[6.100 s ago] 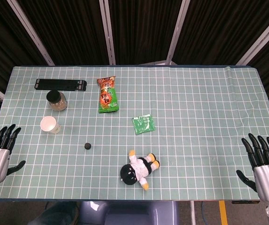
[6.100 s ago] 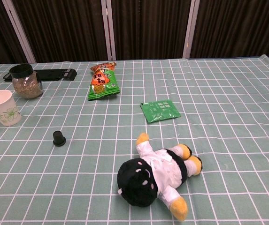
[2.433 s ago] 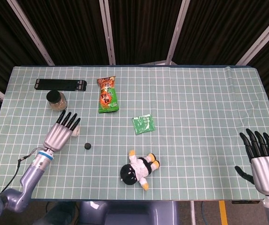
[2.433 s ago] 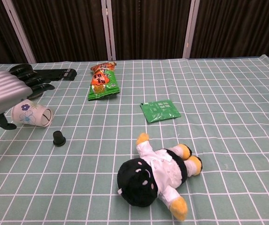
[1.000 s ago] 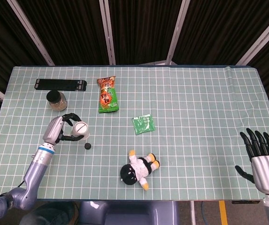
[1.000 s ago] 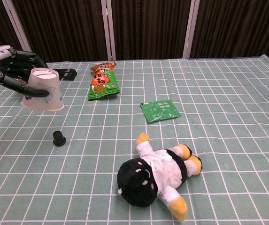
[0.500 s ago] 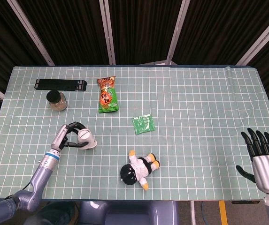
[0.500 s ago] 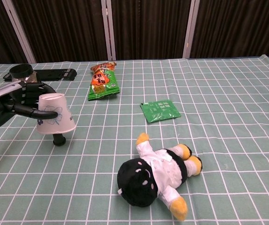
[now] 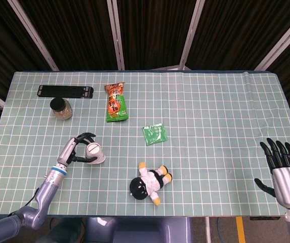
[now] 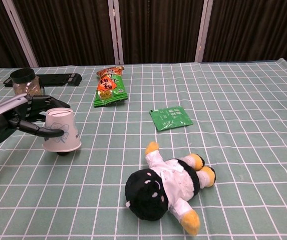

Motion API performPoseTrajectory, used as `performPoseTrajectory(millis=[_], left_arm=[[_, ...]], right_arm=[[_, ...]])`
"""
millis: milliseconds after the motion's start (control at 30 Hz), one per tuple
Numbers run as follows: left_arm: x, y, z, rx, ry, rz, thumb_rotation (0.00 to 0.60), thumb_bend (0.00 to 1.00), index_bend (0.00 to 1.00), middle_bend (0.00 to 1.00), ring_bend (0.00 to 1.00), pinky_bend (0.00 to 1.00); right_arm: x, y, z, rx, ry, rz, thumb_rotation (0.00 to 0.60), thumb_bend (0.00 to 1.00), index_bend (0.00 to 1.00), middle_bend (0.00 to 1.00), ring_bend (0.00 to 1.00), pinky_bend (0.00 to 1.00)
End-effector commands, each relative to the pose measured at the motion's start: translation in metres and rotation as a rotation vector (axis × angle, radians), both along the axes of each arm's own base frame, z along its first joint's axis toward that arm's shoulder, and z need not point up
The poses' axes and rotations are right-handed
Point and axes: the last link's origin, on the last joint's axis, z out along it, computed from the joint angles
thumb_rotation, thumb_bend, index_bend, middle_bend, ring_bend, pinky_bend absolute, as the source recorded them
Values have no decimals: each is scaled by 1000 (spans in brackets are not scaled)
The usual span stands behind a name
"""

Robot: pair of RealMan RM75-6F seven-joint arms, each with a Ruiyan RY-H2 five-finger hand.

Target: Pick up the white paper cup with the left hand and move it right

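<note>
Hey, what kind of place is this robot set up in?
Probably a robot lab's test table: a green gridded mat, black curtains behind, and unrelated props such as a plush doll and a snack bag.

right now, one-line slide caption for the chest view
Left hand holds the upside-down paper cup near the plush doll.

Legible text: none. Snack bag [image 10: 110,86], orange and green: printed characters on the front, too small to read in either view. Green sachet [image 10: 171,118]: pale print lines, unreadable. White paper cup [image 10: 61,130]: floral motif only, no lettering discernible.
</note>
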Motion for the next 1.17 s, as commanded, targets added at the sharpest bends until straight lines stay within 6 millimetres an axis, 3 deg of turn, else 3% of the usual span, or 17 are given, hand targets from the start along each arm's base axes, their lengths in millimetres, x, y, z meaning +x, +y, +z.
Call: performPoseTrajectory(millis=[33,267,533,667,767,1000,1167], left_arm=[[-5,-3,1,6,9,-3,600,5,30,0,0,2],[-9,-4,16,44,19,-29,600,5,0,0,0,0],[-2,-19,72,207,114,-170,600,5,0,0,0,0],[-10,-44,107,339,370,-230,600,2,0,0,0,0],[-16,-76,131,417,584,-180,600,0,0,0,0,0],[-17,-126,162,452,870,-47,600,0,0,0,0,0],[-16,-134,166,429,919,-24,600,0,0,0,0,0]], right_arm=[[0,0,0,1,-1,1,600,0,0,0,0,0],[1,1,0,4,-2,6,600,0,0,0,0,0],[5,4,0,8,-12,24,600,0,0,0,0,0],[8,6,2,-3,-10,40,600,0,0,0,0,0],[9,7,4,-6,-17,47,600,0,0,0,0,0],[10,8,7,-6,-30,61,600,0,0,0,0,0],[11,8,6,2,-32,66,600,0,0,0,0,0]])
